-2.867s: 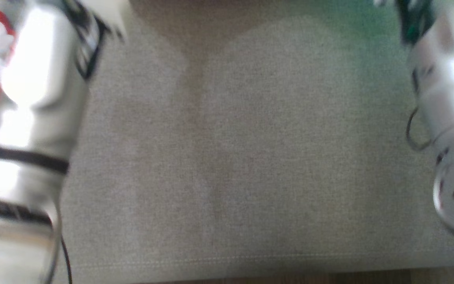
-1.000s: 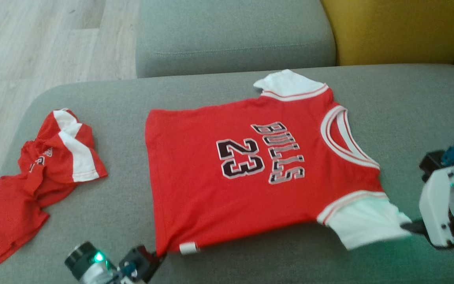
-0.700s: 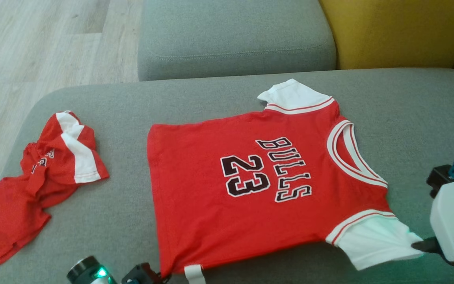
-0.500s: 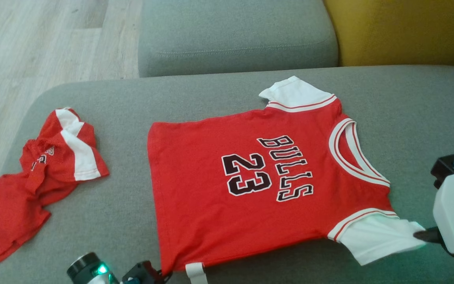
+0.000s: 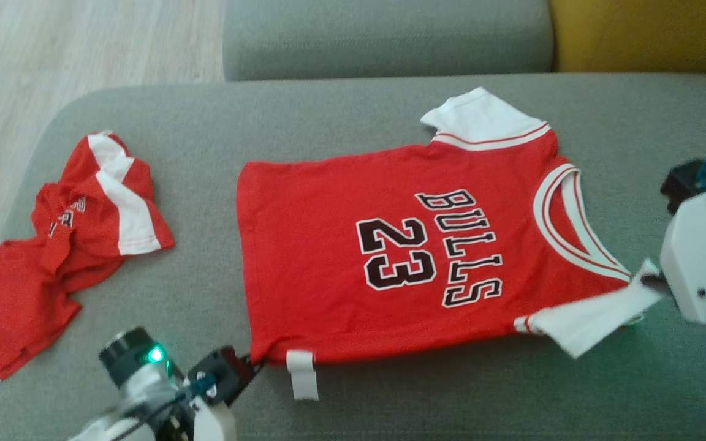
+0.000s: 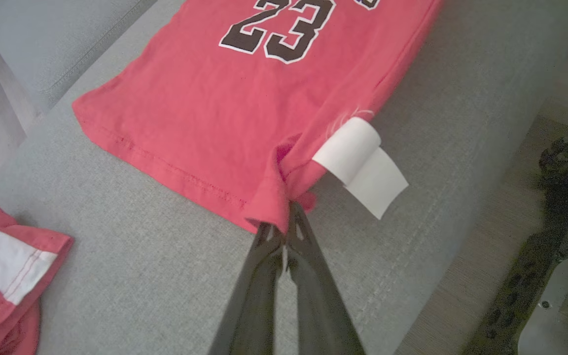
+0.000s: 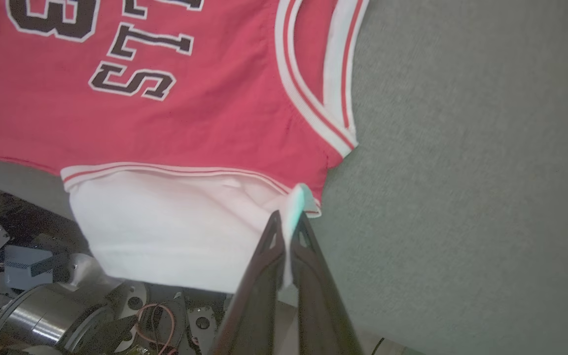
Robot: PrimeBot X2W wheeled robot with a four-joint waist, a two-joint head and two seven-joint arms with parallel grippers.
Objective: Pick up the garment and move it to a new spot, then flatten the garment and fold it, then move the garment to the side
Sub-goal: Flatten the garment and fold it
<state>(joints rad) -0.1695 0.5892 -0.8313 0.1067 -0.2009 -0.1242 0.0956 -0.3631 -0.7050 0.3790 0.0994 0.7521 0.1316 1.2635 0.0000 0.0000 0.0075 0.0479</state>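
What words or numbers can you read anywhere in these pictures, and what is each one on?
"BULLS": black letters edged in white, on the chest of the red jersey.
"23": black digits edged in white, next to that word on the same jersey.
Crumpled red garment: some dark print, lost in the folds and not readable.
White tag at the jersey's hem: no print can be seen on it.
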